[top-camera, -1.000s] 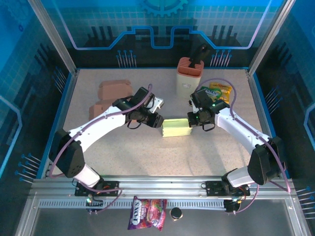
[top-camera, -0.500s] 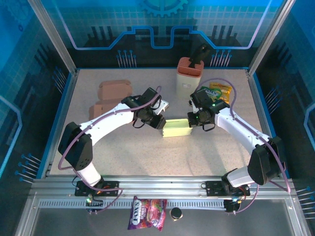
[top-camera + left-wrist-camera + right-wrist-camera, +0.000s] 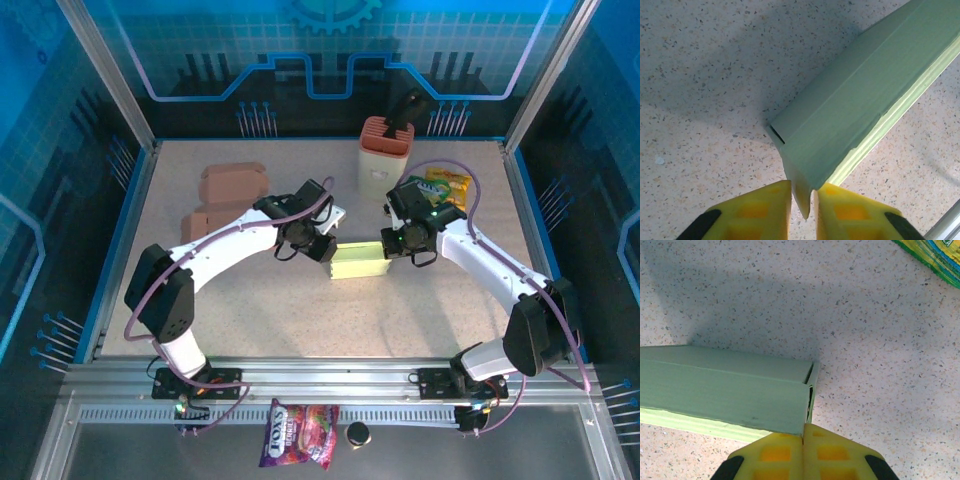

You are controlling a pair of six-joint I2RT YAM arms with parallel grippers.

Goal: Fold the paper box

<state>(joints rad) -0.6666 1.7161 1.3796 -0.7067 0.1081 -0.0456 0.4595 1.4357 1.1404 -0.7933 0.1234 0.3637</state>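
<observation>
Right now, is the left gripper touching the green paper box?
Touching. In the left wrist view, the left gripper is closing on a flap of the paper box.

Pale green paper box [image 3: 359, 261]

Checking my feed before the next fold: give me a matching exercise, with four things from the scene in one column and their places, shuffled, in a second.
Things:
1. left hand
2. right hand
3. candy bag
4. brown boxes

Places:
A. on the metal rail in front of the table
B. far left part of the table
C. closing on a flap at the left end of the paper box
D. closed at the right end of the paper box

Pairs: 1-C; 2-D; 3-A; 4-B
</observation>
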